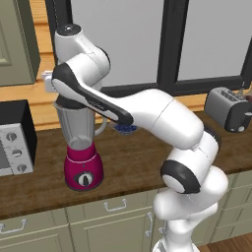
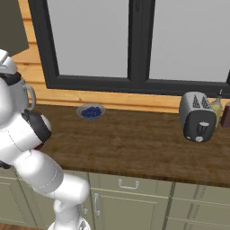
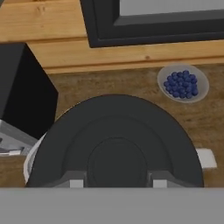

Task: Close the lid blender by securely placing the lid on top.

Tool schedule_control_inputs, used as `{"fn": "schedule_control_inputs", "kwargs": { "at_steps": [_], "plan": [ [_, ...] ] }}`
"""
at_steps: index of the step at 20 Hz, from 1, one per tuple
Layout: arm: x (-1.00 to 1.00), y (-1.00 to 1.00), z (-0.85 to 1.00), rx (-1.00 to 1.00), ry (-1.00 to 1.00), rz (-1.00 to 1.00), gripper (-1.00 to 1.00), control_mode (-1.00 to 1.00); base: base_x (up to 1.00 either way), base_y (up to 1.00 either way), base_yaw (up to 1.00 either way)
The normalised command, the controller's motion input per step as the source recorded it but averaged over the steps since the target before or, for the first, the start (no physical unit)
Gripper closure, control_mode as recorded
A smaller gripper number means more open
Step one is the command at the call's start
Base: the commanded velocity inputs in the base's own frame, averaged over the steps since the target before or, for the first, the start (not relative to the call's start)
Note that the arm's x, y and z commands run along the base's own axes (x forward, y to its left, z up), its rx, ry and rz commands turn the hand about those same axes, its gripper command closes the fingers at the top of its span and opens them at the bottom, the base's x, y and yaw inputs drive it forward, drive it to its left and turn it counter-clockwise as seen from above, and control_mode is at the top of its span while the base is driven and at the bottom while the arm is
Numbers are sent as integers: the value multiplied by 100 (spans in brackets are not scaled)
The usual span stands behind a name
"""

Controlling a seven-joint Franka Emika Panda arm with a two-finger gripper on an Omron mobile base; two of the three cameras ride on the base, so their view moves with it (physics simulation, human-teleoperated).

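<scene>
Jaws shut tight on black lid (image 3: 116, 144), right over blender (image 1: 81, 147) rim. Blueberry bowl (image 3: 183, 83) at two o'clock.

One blender (image 1: 80, 147), one lid (image 3: 116, 140), one bowl of blueberries (image 2: 91, 111), one toaster (image 2: 196, 117), one toaster oven (image 1: 15, 140), perhaps two bottles (image 2: 217, 105).

The white robot arm is covering the rim of the tall clear greyish blender jar (image 1: 76, 125) in the left base view, hiding any seating of the round black flat lid (image 3: 116, 140). In the hand view, that lid is blocking nearly all of the jar beneath, and the bottom edge is cutting off its near side. The silver toaster oven (image 1: 15, 140) is running off the left edge.
</scene>
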Motion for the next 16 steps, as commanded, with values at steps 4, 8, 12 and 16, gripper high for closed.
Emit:
{"fn": "schedule_control_inputs", "kwargs": {
  "at_steps": [4, 8, 12, 16],
  "plan": [
    [15, 0, -11, 4, -18, 1, 100, -100, 0, 0, 0],
    [4, -10, -20, 1, -9, 1, 100, -100, 0, 0, 0],
    [-4, -25, -31, 0, 0, 2, 100, -100, 0, 0, 0],
    [0, -7, -29, 0, 3, 1, 100, -100, 0, 0, 0]
  ]
}}
